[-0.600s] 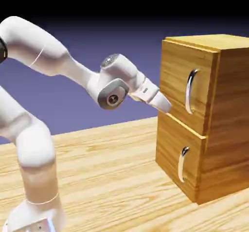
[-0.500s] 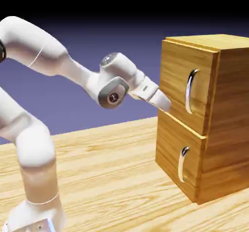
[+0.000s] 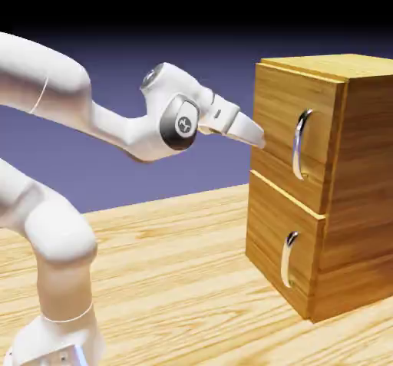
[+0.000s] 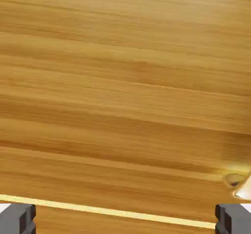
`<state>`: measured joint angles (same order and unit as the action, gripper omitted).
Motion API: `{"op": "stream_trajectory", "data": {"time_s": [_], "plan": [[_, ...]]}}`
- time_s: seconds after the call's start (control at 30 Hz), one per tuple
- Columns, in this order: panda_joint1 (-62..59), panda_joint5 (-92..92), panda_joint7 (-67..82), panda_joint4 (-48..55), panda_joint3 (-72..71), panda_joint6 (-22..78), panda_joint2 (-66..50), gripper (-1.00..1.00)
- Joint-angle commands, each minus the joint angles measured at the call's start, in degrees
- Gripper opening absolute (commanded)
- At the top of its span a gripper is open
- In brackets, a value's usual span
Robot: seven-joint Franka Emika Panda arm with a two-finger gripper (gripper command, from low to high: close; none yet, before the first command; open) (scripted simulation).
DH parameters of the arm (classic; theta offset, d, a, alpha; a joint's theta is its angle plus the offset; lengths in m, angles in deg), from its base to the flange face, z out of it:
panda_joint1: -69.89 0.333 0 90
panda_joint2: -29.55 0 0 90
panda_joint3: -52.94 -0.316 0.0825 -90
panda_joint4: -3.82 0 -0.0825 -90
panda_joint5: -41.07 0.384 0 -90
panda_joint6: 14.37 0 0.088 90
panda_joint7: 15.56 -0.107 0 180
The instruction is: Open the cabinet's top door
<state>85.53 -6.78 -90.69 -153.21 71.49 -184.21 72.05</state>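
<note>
The light-brown wood-grain cabinet [image 3: 349, 196] stands at the right of the exterior view. Its top door [image 3: 278, 119] is shut and carries a long curved silver handle [image 3: 301, 143]. My gripper [image 3: 259, 137] points at the door's left edge, level with the handle and to its left, close to the wood. In the hand view the door's wood [image 4: 125, 91] fills the picture. The two grey fingertips [image 4: 17, 219] stand far apart at the bottom corners, so the gripper [image 4: 125, 221] is open with nothing between them. A bit of the silver handle [image 4: 239, 184] shows at the right edge.
Below the top door sits the lower panel [image 3: 269, 238] with its shorter handle [image 3: 288, 258]. A bright seam [image 4: 122, 212] crosses the bottom of the hand view. The wooden table [image 3: 176, 280] stretches to the cabinet's left, and the arm [image 3: 61, 226] rises at the left.
The hand has risen and its wrist has turned. The gripper tip moved from the seam between the panels up to the top door's left edge.
</note>
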Motion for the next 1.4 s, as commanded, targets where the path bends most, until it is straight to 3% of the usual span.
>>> {"op": "stream_trajectory", "data": {"time_s": [0.0,1.37], "plan": [[0.8,-2.5,-1.7,0.2,1.0,0.2,0.5,0.0],[32.7,-104.7,-71.4,8.7,40.6,9.1,21.5,0.0]]}}
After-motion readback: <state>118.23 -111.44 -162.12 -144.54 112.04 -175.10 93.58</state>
